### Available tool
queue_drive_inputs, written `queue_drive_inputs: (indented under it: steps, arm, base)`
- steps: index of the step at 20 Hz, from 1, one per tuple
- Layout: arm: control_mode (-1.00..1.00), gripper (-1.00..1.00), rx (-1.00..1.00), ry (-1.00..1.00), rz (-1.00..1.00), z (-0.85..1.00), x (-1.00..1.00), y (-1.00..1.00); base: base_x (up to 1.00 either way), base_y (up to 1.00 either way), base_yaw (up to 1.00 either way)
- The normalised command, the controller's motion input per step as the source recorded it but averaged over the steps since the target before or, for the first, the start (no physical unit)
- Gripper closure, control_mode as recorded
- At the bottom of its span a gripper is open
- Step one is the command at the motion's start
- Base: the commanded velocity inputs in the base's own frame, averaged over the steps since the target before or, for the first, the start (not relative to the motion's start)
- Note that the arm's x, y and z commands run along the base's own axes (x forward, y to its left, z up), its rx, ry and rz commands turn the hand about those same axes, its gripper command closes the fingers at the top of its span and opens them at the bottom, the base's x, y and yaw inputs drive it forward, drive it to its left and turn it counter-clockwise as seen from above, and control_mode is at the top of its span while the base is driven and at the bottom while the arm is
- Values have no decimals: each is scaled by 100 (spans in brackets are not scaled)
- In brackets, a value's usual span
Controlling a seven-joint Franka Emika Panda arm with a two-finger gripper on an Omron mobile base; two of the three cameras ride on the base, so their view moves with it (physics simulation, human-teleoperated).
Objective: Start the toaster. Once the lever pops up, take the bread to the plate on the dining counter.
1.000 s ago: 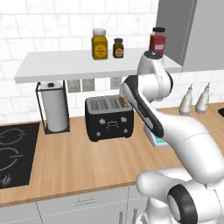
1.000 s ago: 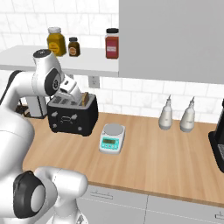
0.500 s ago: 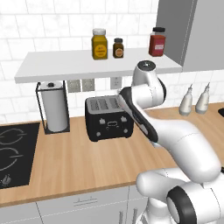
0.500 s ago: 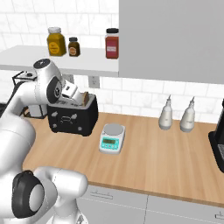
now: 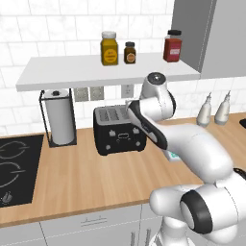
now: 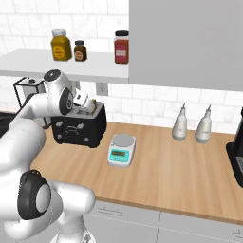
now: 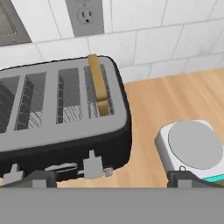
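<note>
No legible text — jars, scale display unreadable

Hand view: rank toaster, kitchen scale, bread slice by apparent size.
1. toaster, largest
2. kitchen scale, partly cut off and nearer the camera, so its real size is unsure
3. bread, smallest, only its top edge shows

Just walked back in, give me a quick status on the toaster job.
Tool open, empty, above toaster front. Bread upright in the slot nearest the scale. Nothing blocking the slot.
</note>
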Motion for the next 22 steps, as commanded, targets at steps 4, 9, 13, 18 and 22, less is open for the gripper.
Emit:
queue_drive_inputs:
  steps: [4, 9, 13, 18, 22]
  arm:
    - [-100, -100, -5, 0, 4, -26, 45, 9]
    - [-100, -100, -5, 0, 1, -28, 32, 0]
    - [-100, -100, -3, 0, 0, -30, 25, 0]
    - [-100, -100, -1, -4, 0, -26, 21, 0]
    - [-100, -100, 0, -6, 0, -16, 27, 0]
  base:
    - [0, 0, 0]
    - [0, 0, 0]
    - [0, 0, 0]
    - [0, 0, 0]
    - [0, 0, 0]
